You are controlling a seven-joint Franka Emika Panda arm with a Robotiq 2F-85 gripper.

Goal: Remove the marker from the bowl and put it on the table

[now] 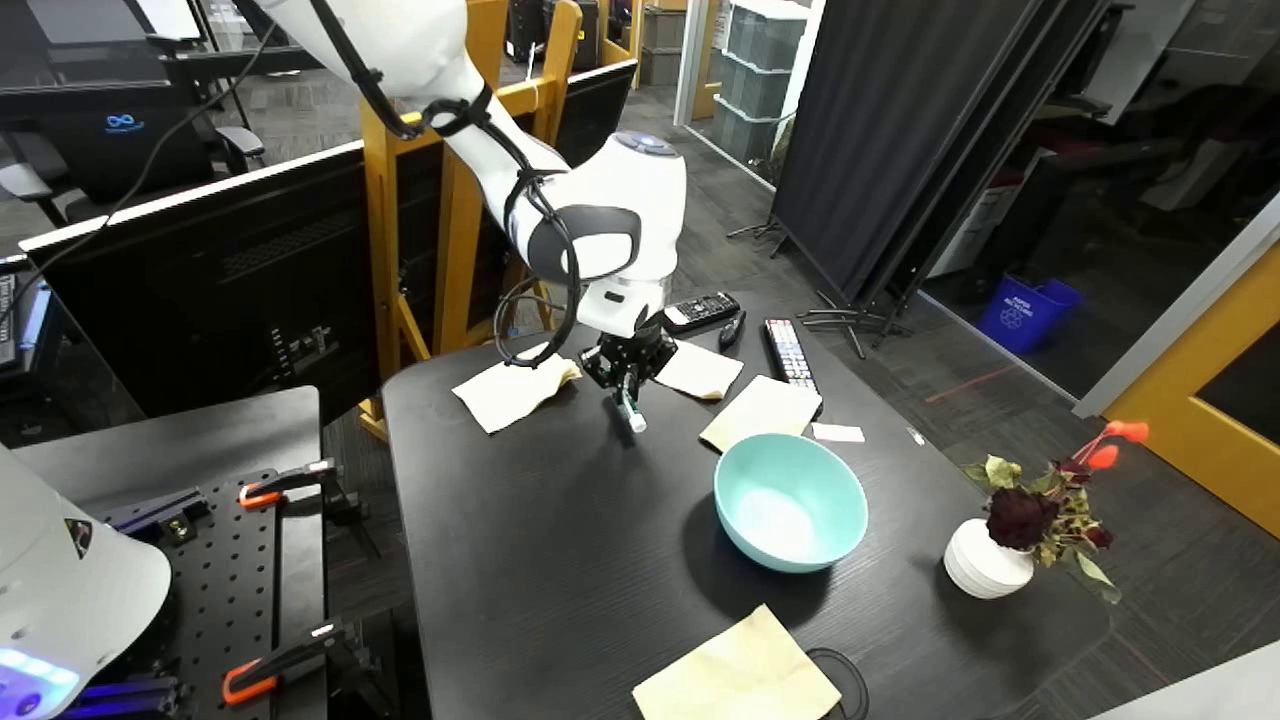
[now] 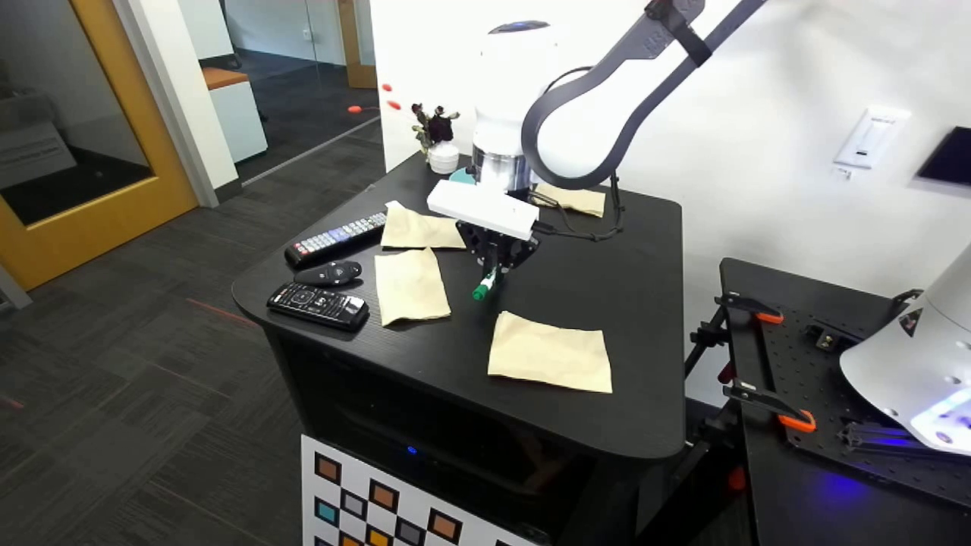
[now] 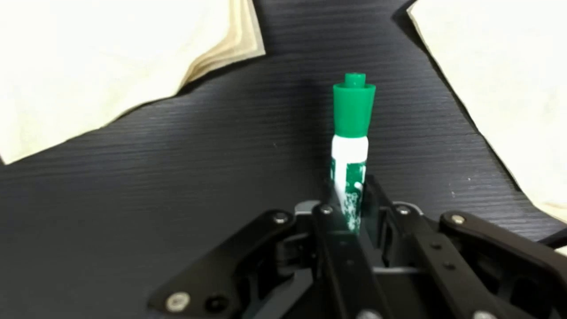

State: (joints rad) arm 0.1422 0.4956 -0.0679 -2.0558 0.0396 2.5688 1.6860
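Note:
The marker is a slim green and white stick (image 3: 352, 115) with a green cap; it shows in both exterior views (image 1: 632, 412) (image 2: 485, 285). My gripper (image 3: 347, 190) is shut on it, with the capped end sticking out past the fingertips. In both exterior views the gripper (image 1: 626, 380) (image 2: 493, 265) points down over the black table (image 1: 540, 540) (image 2: 614, 288), between paper sheets. The marker is tilted, close to the tabletop; I cannot tell whether it touches. The turquoise bowl (image 1: 788, 500) stands apart from the gripper; in the second exterior view only a bit of it (image 2: 462, 176) shows behind the arm.
Cream paper sheets (image 1: 515, 390) (image 2: 412, 285) (image 3: 110, 57) lie on both sides of the gripper. Several black remotes (image 1: 790, 352) (image 2: 318, 305) lie near the table edge. A white pot with flowers (image 1: 988, 560) stands beyond the bowl. Another sheet (image 1: 740, 675) and a thin cable lie near the bowl.

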